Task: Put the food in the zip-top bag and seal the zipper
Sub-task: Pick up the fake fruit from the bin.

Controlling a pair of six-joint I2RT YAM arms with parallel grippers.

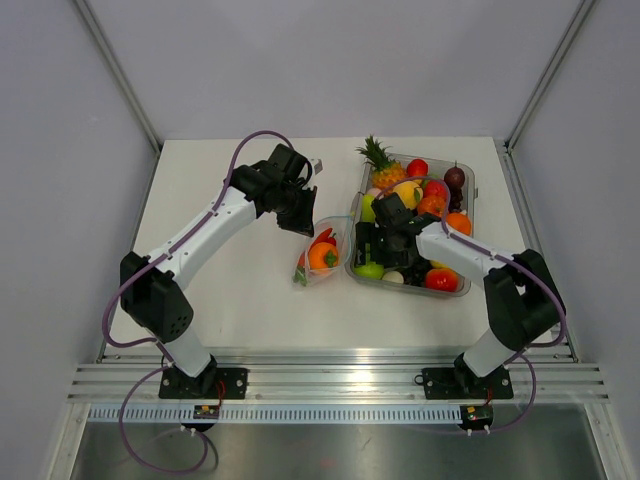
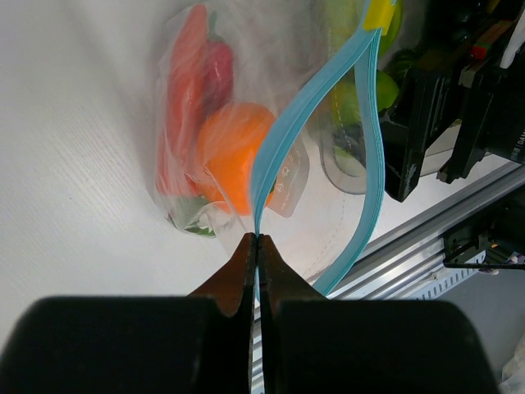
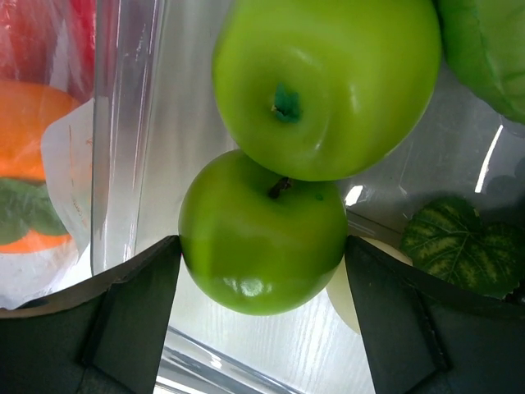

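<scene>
The zip-top bag lies on the table just beside the clear tray, its long axis running near-left to far-right. Inside, the red chili pepper lies lengthwise against the orange piece. The left gripper is pinched on the light-blue zipper, whose two tracks part farther along. The right gripper is spread wide, straddling a green apple.

A white tabletop stands boxed in by plain pale grey wall panels at the back and both sides, a ribbed aluminium rail along its near edge, under even, soft light.
</scene>
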